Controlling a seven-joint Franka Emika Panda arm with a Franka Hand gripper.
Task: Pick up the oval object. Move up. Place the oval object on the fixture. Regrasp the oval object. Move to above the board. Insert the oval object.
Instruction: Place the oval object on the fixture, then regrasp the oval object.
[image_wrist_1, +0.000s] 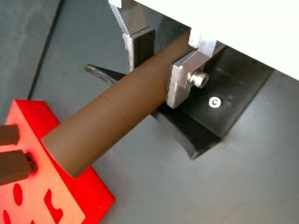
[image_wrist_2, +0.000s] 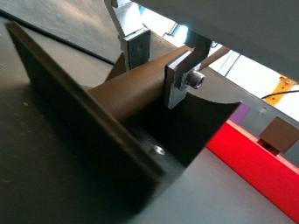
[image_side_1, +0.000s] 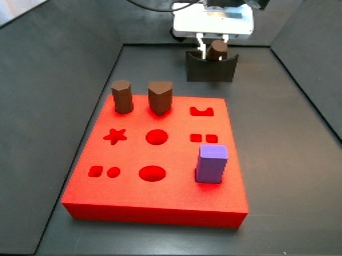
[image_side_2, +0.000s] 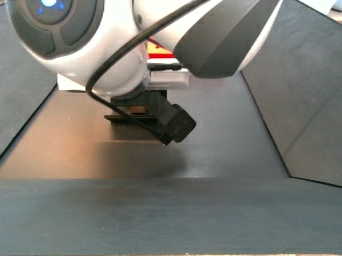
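The oval object, a long dark-brown peg, lies tilted in the notch of the dark fixture; it also shows in a wrist view. One end sticks out toward the red board. My gripper straddles the peg, a silver finger close against each side, and looks shut on it. In a side view the gripper hangs over the fixture, beyond the far edge of the board. In a side view the fixture sits under the arm.
Two short brown pegs stand at the board's far left. A purple block stands near its front right. Dark walls enclose the grey floor.
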